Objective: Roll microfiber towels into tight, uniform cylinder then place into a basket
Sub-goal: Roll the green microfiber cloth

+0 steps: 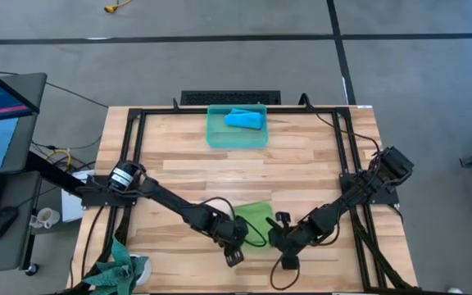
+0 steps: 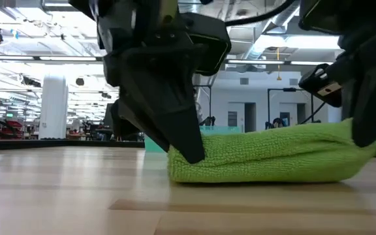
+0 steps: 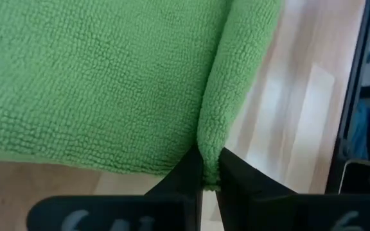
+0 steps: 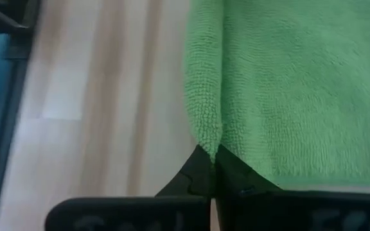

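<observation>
Pale wooden planks make up the surface [image 1: 301, 164], framed by black rails, with a grey floor around it. At its near edge the left tool [image 1: 234, 239] is clamped shut on one end of the green towel [image 1: 255, 217]; its wrist view shows both fingers [image 3: 184, 172] pinched together on a fold of the cloth. The right tool [image 1: 281, 240] is clamped the same way on the other end, fingers [image 4: 201, 168] together on the folded edge. The towel lies directly between the two tools, its long axis running from one to the other, so each arm has its own end and neither is nearer. From table height it looks like a thick, partly rolled pad, flattish rather than round, so the roll seems unfinished. Well apart, at the far edge, the teal basket [image 1: 215, 135] already holds the blue towel [image 1: 245, 120], bundled up. The green towel would have to travel straight across the surface, away from both tools, to reach it.
</observation>
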